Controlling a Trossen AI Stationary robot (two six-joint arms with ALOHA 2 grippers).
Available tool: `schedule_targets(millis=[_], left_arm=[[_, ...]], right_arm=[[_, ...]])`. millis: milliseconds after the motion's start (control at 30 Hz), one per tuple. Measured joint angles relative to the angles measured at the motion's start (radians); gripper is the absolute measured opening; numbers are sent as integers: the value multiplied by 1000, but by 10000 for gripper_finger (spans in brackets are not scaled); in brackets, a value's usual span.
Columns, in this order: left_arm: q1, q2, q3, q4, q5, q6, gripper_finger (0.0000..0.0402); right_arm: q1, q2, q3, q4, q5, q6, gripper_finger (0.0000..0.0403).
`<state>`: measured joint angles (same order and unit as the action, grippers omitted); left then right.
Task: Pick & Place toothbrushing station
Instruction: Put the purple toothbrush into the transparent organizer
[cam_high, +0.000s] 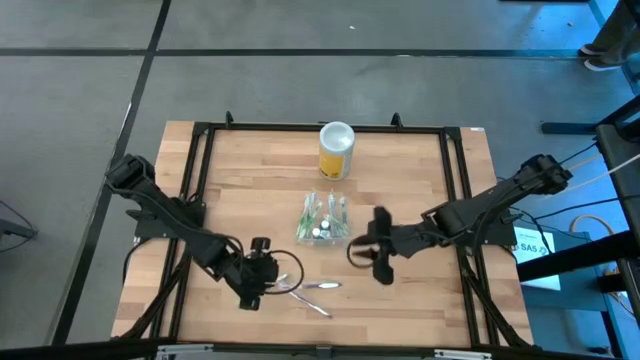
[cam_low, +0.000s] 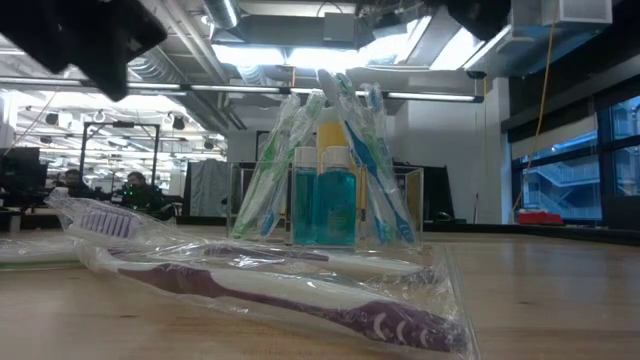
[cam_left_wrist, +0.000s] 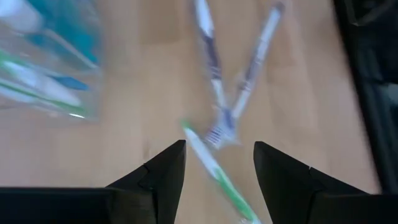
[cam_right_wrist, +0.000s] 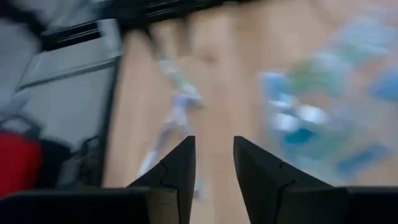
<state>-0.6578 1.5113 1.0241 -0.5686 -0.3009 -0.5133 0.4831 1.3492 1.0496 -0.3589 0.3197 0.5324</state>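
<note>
The toothbrushing station (cam_high: 322, 218) is a clear plastic container that stands on the table's middle. It holds upright wrapped toothbrushes and two blue bottles, as the low view (cam_low: 330, 190) shows. Loose wrapped toothbrushes (cam_high: 308, 288) lie near the table's near edge. My left gripper (cam_high: 270, 276) is open above them; a green toothbrush (cam_left_wrist: 214, 169) lies on the wood between its fingers in the left wrist view. My right gripper (cam_high: 362, 252) is open and empty, just right of the station (cam_right_wrist: 329, 118).
A yellow canister (cam_high: 336, 150) with a white lid stands behind the station at the table's far side. A black frame (cam_high: 205, 160) runs round the tabletop. Two purple wrapped toothbrushes (cam_left_wrist: 214, 68) lie crossed beyond my left gripper; one lies in front in the low view (cam_low: 300, 295).
</note>
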Motion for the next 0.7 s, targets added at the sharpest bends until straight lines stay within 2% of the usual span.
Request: schedule_targets(millis=[67, 233, 333, 433, 567, 700], left_arm=[[-8, -1, 0, -3, -68, -12, 186], [-31, 2, 0, 47, -169, -23, 186], [-39, 3, 0, 130, -169, -4, 186], [-36, 24, 0, 263, -172, 82, 186], [-16, 102, 0, 431, -113, 219, 187], [11, 196, 0, 489, -133, 263, 187]], right_arm=[[8, 32, 0, 81, -64, -64, 109], [30, 96, 0, 227, -103, -194, 103], [36, 104, 0, 246, -102, -211, 99], [44, 104, 0, 245, -100, -203, 94], [67, 104, 0, 262, -100, -200, 86], [95, 104, 0, 275, -100, -200, 78]])
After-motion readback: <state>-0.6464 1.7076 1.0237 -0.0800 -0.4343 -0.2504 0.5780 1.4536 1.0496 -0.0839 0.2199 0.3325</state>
